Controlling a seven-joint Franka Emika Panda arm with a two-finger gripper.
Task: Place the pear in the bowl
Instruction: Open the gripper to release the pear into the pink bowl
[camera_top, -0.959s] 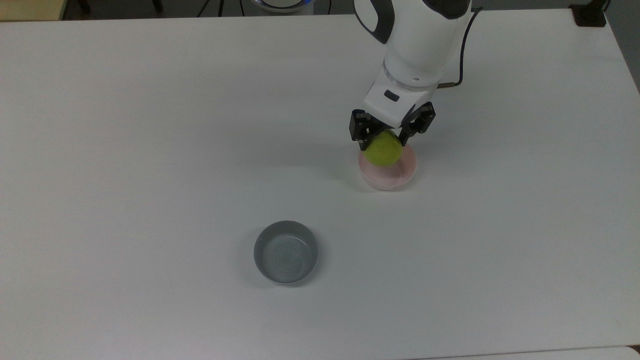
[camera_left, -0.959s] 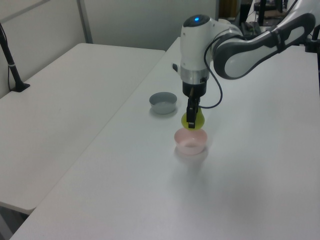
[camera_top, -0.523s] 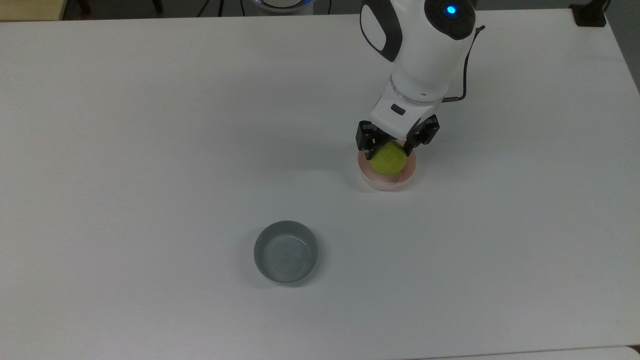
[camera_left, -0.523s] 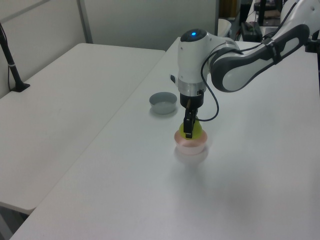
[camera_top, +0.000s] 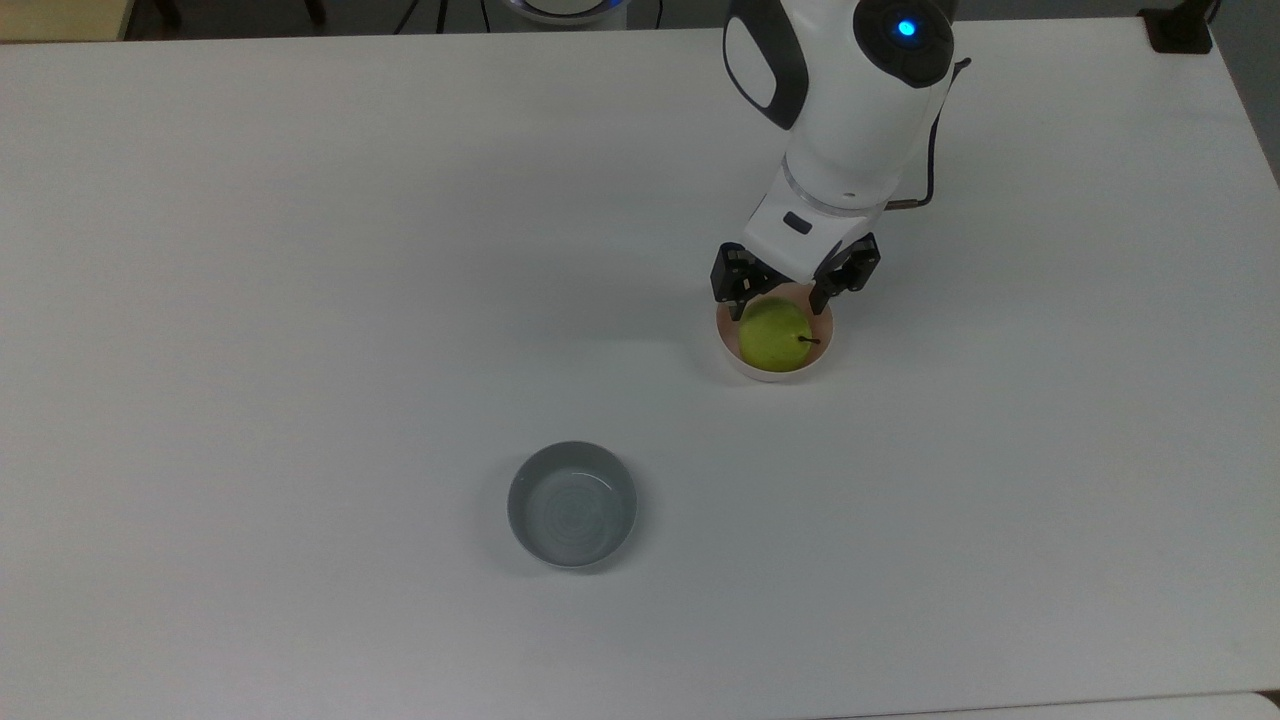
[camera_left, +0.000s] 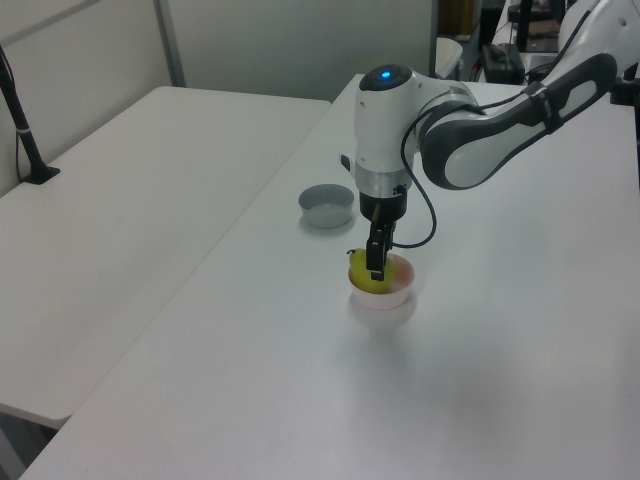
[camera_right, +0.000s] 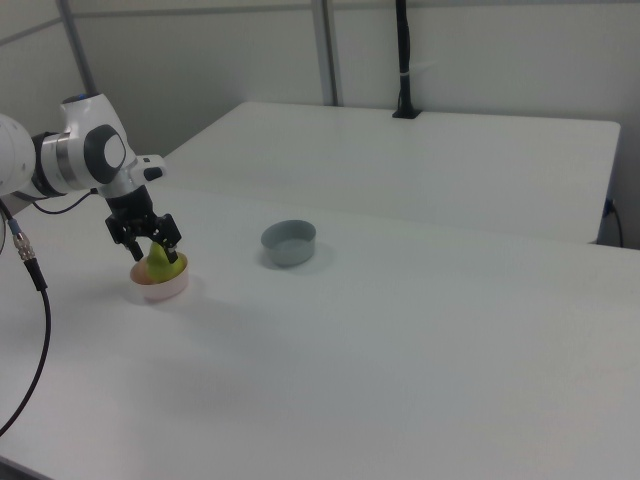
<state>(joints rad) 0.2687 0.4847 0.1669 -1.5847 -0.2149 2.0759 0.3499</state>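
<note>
The yellow-green pear (camera_top: 772, 335) lies on its side inside the pale pink bowl (camera_top: 772, 376), its dark stem pointing to the top view's right. My gripper (camera_top: 790, 290) hovers just above the bowl's far rim, open, its black fingers standing either side of the pear's upper edge without holding it. In the left view the pear (camera_left: 362, 274) fills the bowl (camera_left: 386, 298) beneath the gripper (camera_left: 375, 266). From the right view the pear (camera_right: 166, 265) rests in the bowl (camera_right: 160, 291) under the gripper (camera_right: 148, 243).
A grey round bowl (camera_top: 572, 505) stands by itself on the white table (camera_top: 300, 300), toward the top view's lower left of the pink bowl. A black cable (camera_top: 930, 120) hangs along the arm. A second white table (camera_left: 130, 190) adjoins at the left view's left.
The gripper came down over the pink bowl and opened. The pear dropped out of the fingers and now lies on its side in the bowl.
</note>
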